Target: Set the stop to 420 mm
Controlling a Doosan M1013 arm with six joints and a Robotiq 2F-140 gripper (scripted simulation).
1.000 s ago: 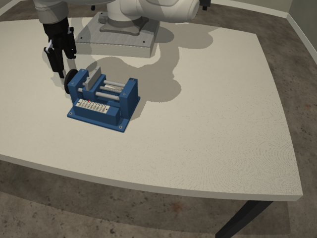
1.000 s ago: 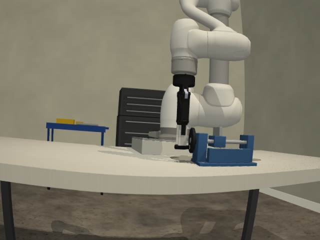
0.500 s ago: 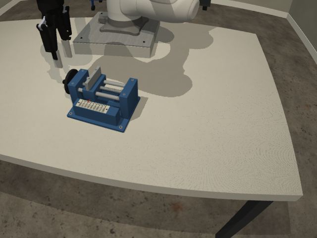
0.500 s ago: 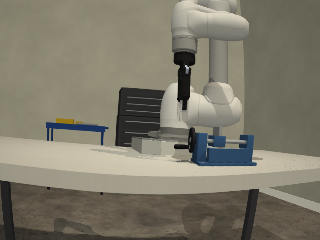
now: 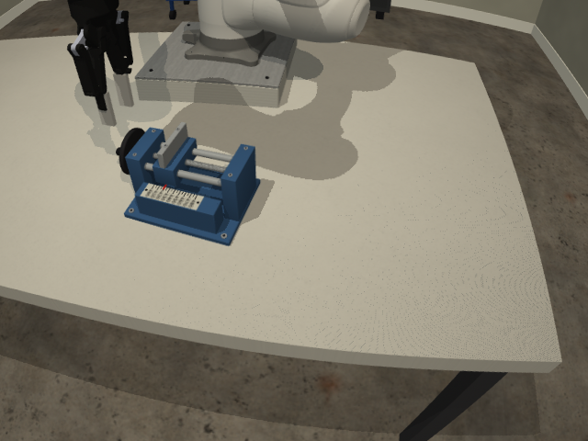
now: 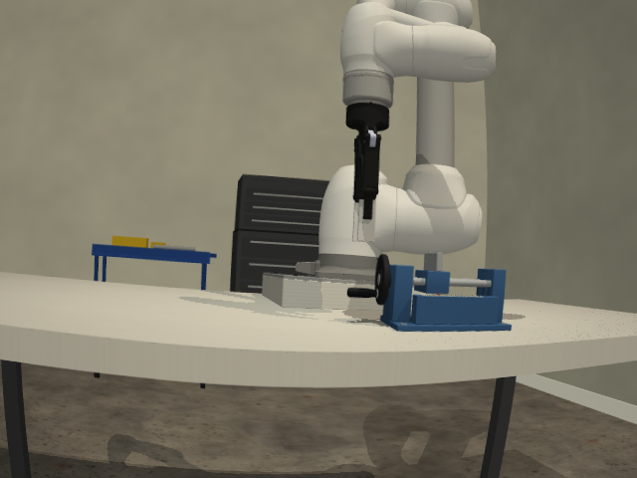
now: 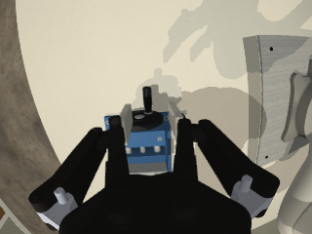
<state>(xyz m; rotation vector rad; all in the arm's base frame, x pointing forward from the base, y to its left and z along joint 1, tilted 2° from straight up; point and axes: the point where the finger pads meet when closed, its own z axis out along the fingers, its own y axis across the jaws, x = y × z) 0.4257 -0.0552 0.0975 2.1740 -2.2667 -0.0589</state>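
Fingers (image 5: 114, 96) (image 6: 364, 221) part-open, holding nothing, above the handwheel (image 5: 134, 151) (image 6: 382, 279) (image 7: 151, 119); likely stiff, best gripped by its slim crank handle (image 6: 361, 292) (image 7: 147, 98).

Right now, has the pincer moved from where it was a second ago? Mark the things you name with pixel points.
Yes: up. In the exterior view, the pincer (image 5: 116, 116) (image 6: 363, 221) (image 7: 149, 111) was level with the wheel (image 5: 129, 149) (image 6: 382, 279) (image 7: 148, 120); now its fingertips are above it.
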